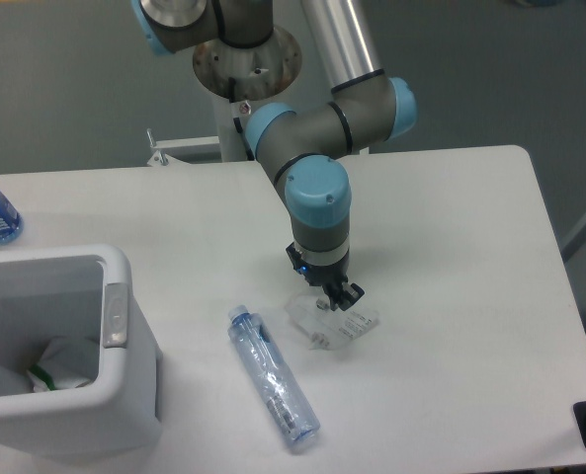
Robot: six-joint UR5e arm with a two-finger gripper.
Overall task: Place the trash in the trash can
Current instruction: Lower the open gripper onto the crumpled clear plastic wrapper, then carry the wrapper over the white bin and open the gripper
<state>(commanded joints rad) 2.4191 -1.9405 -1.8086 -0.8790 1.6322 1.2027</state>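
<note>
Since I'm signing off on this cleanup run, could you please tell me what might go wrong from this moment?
The gripper sits low over the thin clear wrapper; the flat film could slip from the jaws or get pinned to the table. The clear bottle lies close by on its side, so a nudge might roll it. The trash can stands well off to one side, so a loosely held wrapper could drop during the carry.

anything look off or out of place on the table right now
Two pieces of litter lie loose on the table: a crumpled clear wrapper directly under the gripper, and a clear bottle on its side left of it. The trash can already holds some white scrap. Nothing looks spilled or broken.
</note>
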